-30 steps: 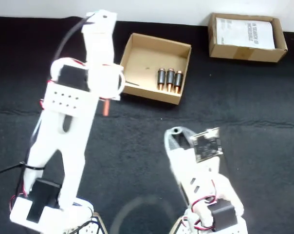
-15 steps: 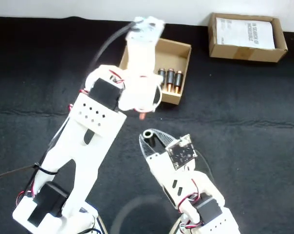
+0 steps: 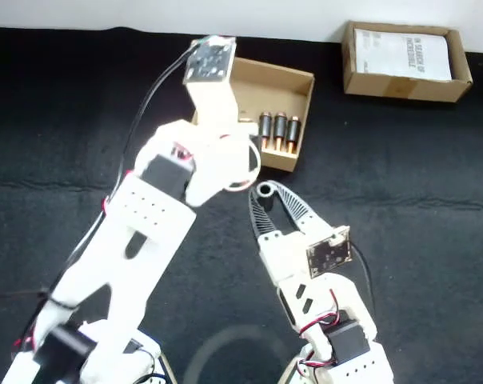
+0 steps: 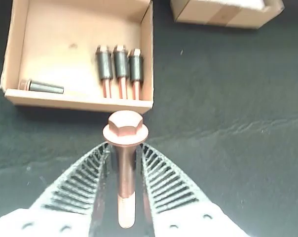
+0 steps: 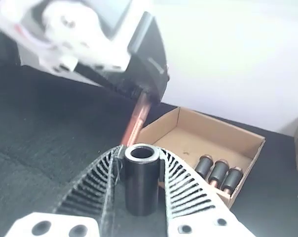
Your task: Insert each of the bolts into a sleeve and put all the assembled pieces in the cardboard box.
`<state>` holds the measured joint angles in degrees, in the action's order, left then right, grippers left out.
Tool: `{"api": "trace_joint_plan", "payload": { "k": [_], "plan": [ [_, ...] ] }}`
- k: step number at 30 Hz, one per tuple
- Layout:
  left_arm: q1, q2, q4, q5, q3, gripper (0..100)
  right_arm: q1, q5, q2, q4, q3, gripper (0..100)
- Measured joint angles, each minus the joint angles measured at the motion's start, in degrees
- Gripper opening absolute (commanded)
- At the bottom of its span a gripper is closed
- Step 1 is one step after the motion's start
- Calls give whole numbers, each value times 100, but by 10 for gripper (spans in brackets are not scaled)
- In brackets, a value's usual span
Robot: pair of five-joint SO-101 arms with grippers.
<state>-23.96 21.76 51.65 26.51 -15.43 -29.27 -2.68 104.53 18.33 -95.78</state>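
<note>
Just in front of the cardboard box (image 3: 285, 84), with finished pieces (image 3: 279, 130) already inside, clamps a bolt (image 4: 125, 173) by its shank in the left gripper (image 4: 125, 148) and a sleeve (image 5: 141, 177) bore-up in the right gripper (image 5: 140, 153), seemingly to line them up for insertion.

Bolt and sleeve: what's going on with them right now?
The left gripper is shut on a copper bolt, and the right gripper holds a black sleeve upright, open end up. The bolt's tip hangs close beside the sleeve's rim, not yet inside. In the cardboard box lie three assembled pieces side by side and a fourth apart near a corner.
</note>
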Motion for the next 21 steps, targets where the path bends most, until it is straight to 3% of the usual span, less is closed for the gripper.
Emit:
{"api": "trace_joint_plan", "payload": {
  "k": [8,14,21],
  "plan": [
    [-9,1749,-2558,-44,-2312,8,35,0,0,-44,0,7],
    [-334,2848,-2840,-695,-2813,8,35,0,0,-44,0,7],
    [-642,3411,-2787,-774,-2831,8,35,0,0,-44,0,7]
  ]
}}
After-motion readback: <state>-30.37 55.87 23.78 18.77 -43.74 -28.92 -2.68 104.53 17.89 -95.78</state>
